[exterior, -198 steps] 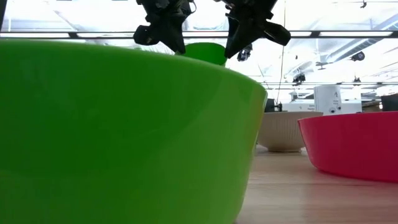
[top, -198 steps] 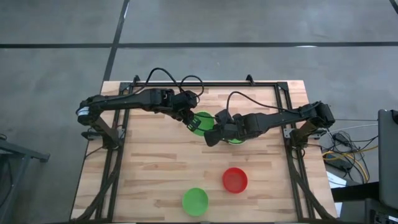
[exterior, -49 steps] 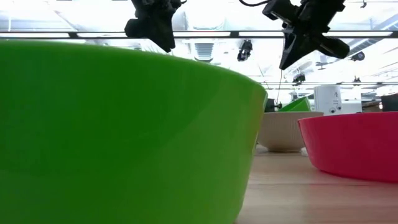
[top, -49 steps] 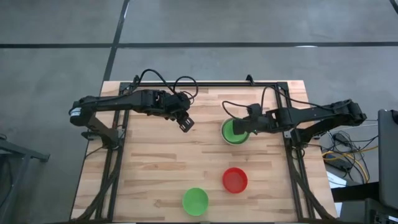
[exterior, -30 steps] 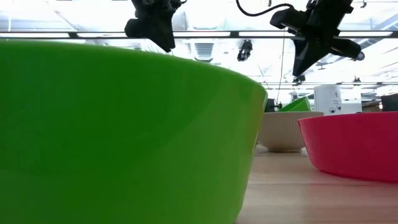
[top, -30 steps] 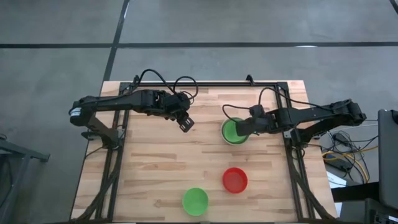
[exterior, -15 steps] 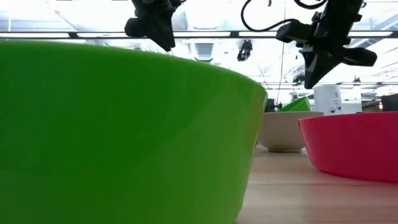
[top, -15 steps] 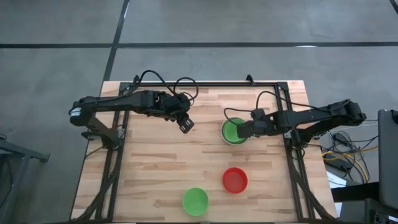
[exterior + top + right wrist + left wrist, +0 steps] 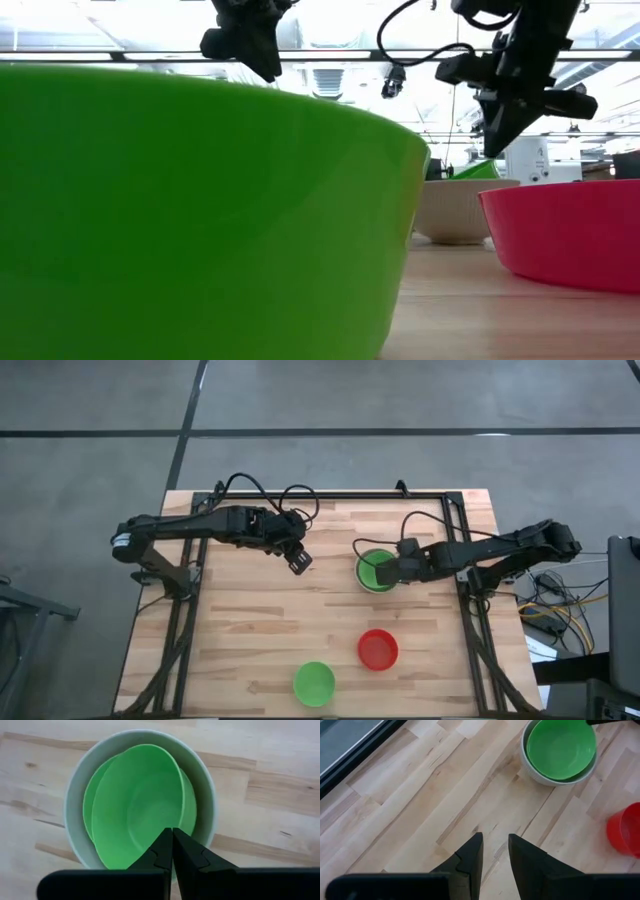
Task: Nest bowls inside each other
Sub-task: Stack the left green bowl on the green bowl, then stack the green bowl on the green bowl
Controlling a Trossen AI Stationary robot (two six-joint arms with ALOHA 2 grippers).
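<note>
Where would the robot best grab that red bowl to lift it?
Probably on the rim of the red bowl, coming straight down from above: it sits upright and open with nothing touching it, so one finger can go inside the thin wall and one outside.

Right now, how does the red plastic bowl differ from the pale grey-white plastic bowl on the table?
The red plastic bowl is empty; the pale grey-white plastic bowl holds two bright green bowls, the upper one tilted. The red bowl stands alone toward the table's near edge; the grey-white bowl sits farther back, under the shut right gripper. Both are round, upright and look alike in size.
</note>
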